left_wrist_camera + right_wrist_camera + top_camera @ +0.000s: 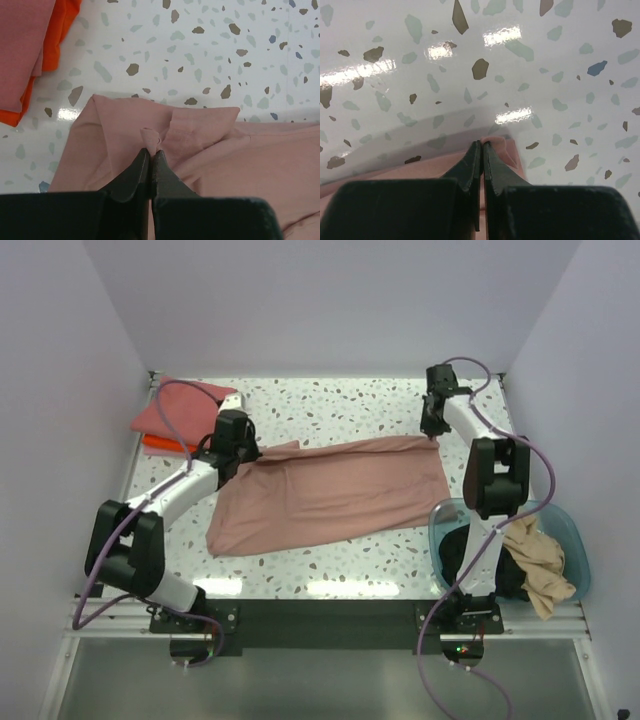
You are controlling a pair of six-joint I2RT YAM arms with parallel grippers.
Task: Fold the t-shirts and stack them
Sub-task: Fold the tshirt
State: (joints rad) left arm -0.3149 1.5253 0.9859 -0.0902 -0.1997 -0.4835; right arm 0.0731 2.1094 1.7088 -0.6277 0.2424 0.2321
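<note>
So the dusty pink t-shirt (330,495) lies spread across the middle of the counter (340,405). The left tool (151,150) is pinched tight on its far-left bit, and the right tool (482,144) is clamped on its far-right corner. The coral red shirt (170,412) sits on the orange shirt (155,445) in the far left corner.

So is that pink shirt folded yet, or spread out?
Spread out: the pink shirt lies wide and flat across the table, with the left gripper and right gripper each pinching its far edge.

Plain lilac walls (330,300) enclose a glossy terrazzo tabletop (340,400).
</note>
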